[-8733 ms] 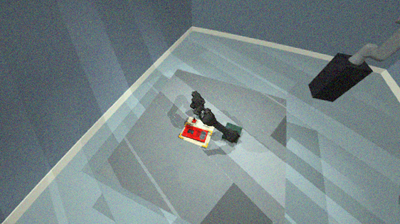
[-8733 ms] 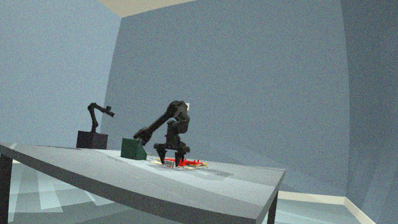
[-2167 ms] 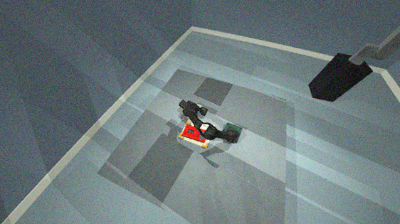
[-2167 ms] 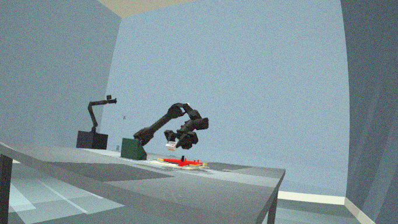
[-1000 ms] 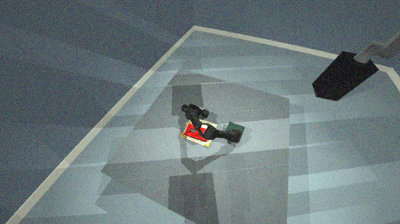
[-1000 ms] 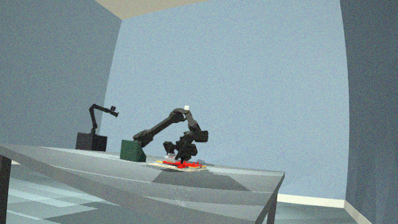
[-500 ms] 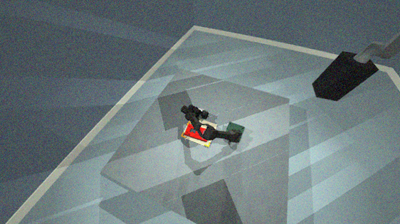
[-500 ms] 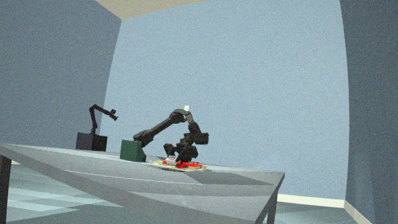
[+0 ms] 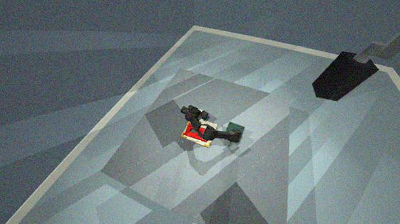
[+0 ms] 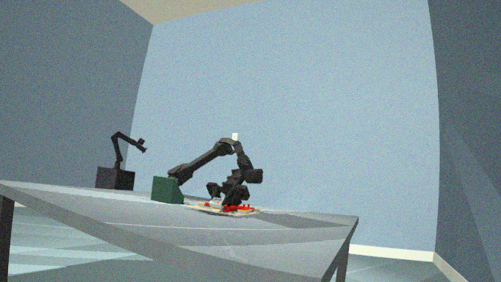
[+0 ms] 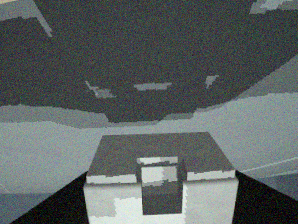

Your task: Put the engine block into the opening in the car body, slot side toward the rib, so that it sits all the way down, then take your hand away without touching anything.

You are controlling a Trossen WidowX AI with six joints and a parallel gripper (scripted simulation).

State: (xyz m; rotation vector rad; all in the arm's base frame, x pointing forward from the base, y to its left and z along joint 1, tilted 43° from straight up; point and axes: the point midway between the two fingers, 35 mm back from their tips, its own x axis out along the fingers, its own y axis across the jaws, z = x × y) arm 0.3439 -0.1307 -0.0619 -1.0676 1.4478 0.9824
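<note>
Between partly open fingers, a pale slotted block, table edge well apart.

Six-joint WidowX AI arm, bent pose. The upper arm slopes up, away from the shoulder, to the elbow, the highest point of the arm, above the gripper. From the elbow the forearm drops steeply toward the wrist, which lies just above the gripper. The parallel-jaw gripper is low and tilted, its fingers slanting downward. In the wrist view, the dark fingers enter from both lower corners; they stand part-way apart, closed on a pale, notched block. The contact surfaces of the fingers are hidden.
</note>
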